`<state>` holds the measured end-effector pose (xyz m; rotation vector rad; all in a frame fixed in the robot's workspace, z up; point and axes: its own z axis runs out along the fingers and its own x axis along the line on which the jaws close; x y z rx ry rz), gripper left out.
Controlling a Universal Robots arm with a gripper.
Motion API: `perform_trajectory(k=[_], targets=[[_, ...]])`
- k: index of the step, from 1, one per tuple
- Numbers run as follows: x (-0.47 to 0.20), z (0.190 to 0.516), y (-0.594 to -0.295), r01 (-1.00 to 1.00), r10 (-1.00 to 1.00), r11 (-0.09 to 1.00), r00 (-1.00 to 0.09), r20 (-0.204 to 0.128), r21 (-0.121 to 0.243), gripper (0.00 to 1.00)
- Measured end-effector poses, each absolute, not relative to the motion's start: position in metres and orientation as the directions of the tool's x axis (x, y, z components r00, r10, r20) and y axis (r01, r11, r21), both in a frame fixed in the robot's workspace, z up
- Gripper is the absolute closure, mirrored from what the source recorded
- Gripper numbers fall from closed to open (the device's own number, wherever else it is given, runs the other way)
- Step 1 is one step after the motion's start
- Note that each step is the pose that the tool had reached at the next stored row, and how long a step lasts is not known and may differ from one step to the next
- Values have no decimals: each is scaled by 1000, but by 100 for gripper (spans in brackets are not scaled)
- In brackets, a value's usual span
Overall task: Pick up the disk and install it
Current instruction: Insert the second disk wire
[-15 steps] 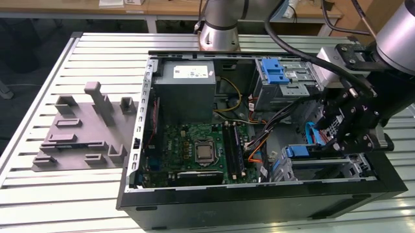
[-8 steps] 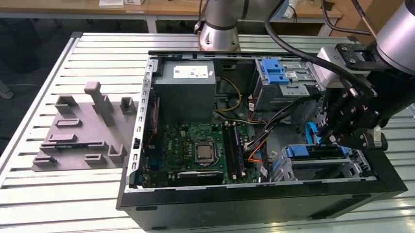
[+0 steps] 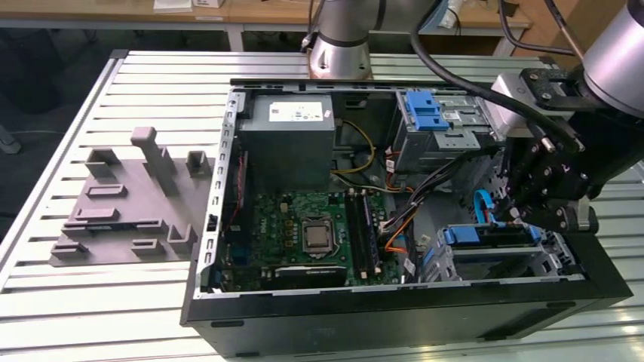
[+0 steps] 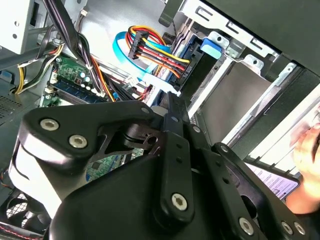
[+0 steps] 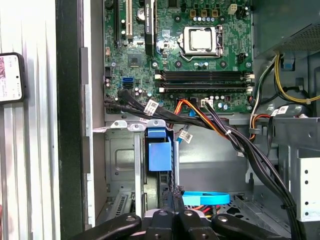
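Surface: a slatted grey metal table point(image 3: 151, 83) carries an open black computer case point(image 3: 403, 317) lying on its side, and a grey moulded fixture block point(image 3: 126, 204) just beside the case on the exterior view's left. Wooden benches stand behind the table.

Inside the case: the green motherboard point(image 3: 307, 226), the grey power-supply box point(image 3: 289, 143), and the blue latch on its silver cage point(image 3: 427, 113).

The gripper point(image 3: 518, 215) hangs over the drive bay at the case corner on the exterior view's right. In the first wrist view its fingers point(image 5: 172, 210) stand close together, almost meeting, below the blue rail tab of the disk point(image 5: 159, 155). The disk stands on edge in the bay point(image 3: 488, 237), its label hidden.

Hard to make out: whether the fingers actually clamp the disk's edge cannot be told. The gripper's linkage point(image 4: 150, 190) blocks the bay in the second wrist view. A hand point(image 4: 307, 165) is cut off at that view's edge.
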<state>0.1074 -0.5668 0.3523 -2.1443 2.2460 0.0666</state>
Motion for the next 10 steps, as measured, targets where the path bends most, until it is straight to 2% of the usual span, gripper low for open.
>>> perform_trajectory(k=[10], targets=[[107, 349, -567, -999, -997, 46, -46, -55, 6, 89]])
